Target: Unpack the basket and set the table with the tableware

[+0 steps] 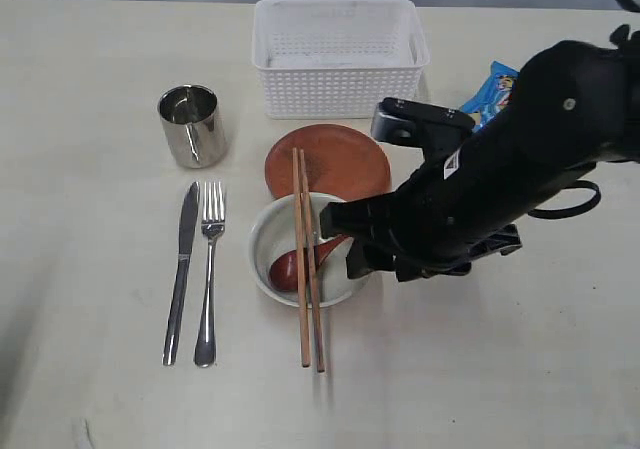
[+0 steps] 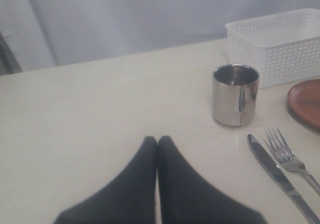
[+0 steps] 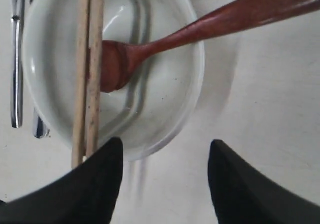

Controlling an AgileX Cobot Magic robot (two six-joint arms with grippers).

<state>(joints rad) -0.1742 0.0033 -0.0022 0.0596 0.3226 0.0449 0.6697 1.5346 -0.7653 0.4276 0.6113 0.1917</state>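
Observation:
The white basket stands empty at the back of the table. On the table are a steel mug, a knife, a fork and a brown plate. The off-white bowl holds the wooden spoon, whose handle leans over the rim. The chopsticks lie across the bowl. My right gripper hovers open at the bowl's right edge, and in its wrist view nothing sits between its fingers. My left gripper is shut and empty, away from the mug.
A blue crisp bag lies to the right of the basket, partly behind my right arm. The right arm covers the table to the right of the bowl. The knife and fork lie side by side below the mug.

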